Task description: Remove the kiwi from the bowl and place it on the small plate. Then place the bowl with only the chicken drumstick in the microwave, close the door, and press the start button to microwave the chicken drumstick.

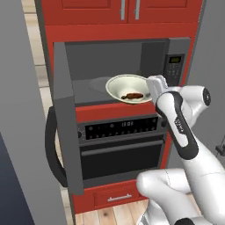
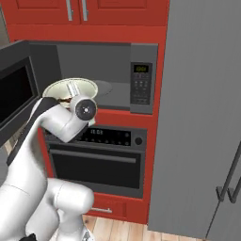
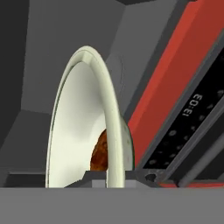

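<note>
Bowl hangs at the mouth of the open microwave, pinched by its right rim in the narrow-shut gripper, so it can go in level without spilling. Only the chicken drumstick lies in it, so the kiwi step looks done. The bowl sits partly over the cavity floor, near the turntable. The microwave door is swung wide to the left, clear of the arm. Below is the oven, beside the cavity the keypad.

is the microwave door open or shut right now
Open. The dark grey microwave door is swung out to the left, exposing the cavity, with the cream ceramic bowl at its opening.
</note>
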You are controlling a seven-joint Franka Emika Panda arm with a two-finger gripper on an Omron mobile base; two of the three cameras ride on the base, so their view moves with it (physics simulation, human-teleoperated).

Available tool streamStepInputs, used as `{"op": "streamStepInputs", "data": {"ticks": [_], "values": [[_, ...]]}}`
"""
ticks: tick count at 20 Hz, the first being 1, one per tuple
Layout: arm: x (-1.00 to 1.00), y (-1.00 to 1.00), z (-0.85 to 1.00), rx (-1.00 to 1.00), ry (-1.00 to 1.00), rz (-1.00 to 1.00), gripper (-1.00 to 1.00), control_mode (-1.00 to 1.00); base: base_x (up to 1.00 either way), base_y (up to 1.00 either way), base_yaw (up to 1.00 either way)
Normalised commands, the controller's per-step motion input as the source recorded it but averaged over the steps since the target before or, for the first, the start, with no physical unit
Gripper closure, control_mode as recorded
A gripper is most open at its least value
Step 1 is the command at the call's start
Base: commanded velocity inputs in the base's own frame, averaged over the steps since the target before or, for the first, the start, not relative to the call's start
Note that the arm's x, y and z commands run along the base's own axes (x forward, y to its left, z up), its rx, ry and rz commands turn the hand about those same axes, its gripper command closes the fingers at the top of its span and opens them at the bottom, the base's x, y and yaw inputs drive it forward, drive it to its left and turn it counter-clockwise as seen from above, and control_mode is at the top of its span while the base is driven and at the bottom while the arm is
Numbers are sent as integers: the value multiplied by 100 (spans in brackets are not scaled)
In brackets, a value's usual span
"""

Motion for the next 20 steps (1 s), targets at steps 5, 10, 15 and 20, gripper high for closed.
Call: {"op": "streamStepInputs", "data": {"ticks": [5,10,15,20], "values": [[75,25,-9,0,7,-1,100,-100,0,0,0],[78,0,-25,0,0,-9,100,-100,0,0,0],[75,0,-33,0,0,-7,100,-100,0,0,0],[72,8,-35,0,0,-4,100,-100,0,0,0]]}}
